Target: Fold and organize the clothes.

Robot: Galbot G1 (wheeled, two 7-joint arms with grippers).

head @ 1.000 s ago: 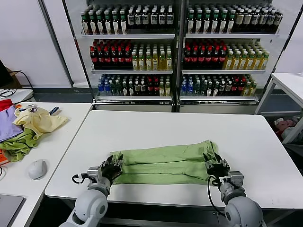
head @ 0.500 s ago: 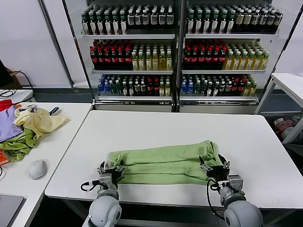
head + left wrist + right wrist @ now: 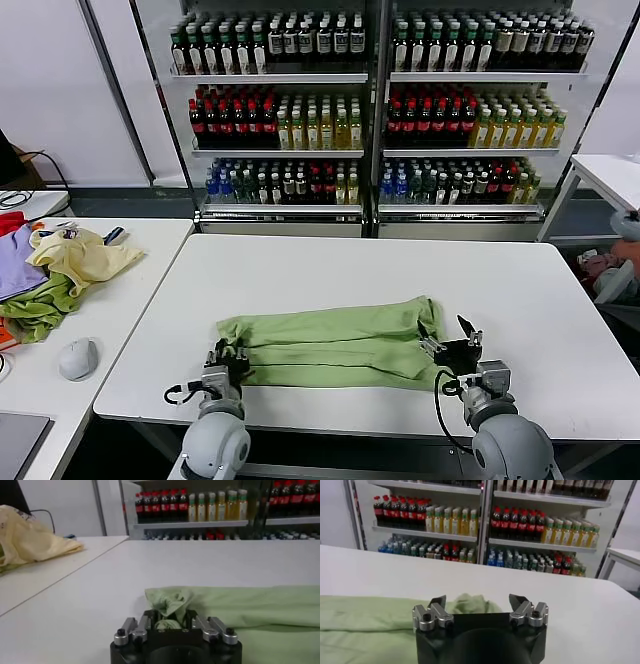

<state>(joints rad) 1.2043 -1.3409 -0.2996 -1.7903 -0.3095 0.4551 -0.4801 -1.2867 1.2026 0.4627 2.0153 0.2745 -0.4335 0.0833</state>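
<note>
The light green polo shirt [image 3: 330, 335] lies folded into a long strip across the front of the white table [image 3: 350, 260]; its collar and print are hidden. My left gripper [image 3: 225, 355] is at the strip's left end. In the left wrist view it [image 3: 168, 616] is closing on a bunched fold of the shirt [image 3: 260, 605]. My right gripper [image 3: 450, 345] is at the strip's right end. In the right wrist view it [image 3: 478, 600] is open and empty, with the shirt's end [image 3: 470, 604] just beyond the fingertips.
A side table [image 3: 130, 290] on the left holds a pale yellow garment [image 3: 80, 255], a purple cloth [image 3: 15, 270], a darker green cloth [image 3: 35, 310] and a mouse [image 3: 78, 357]. Shelves of bottles [image 3: 380, 110] stand behind. Another white table [image 3: 610, 170] is at the far right.
My right gripper has opened and let go of the shirt's right end. The shirt strip has slid a little to the left with my left gripper now closing on it.
</note>
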